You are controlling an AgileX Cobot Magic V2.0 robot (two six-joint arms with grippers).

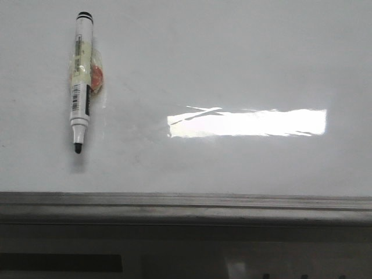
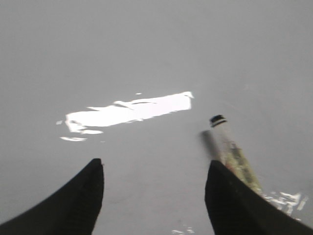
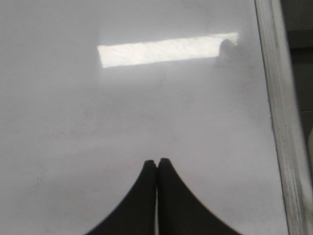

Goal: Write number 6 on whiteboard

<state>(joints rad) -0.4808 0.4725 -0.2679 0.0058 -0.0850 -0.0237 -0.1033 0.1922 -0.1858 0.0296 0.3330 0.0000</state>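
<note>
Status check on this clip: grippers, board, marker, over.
Left gripper open, empty, above marker. Right gripper shut, empty. Whiteboard blank, no 6 drawn. Marker uncapped, lying flat on the board's left side. Nothing in the way.
</note>
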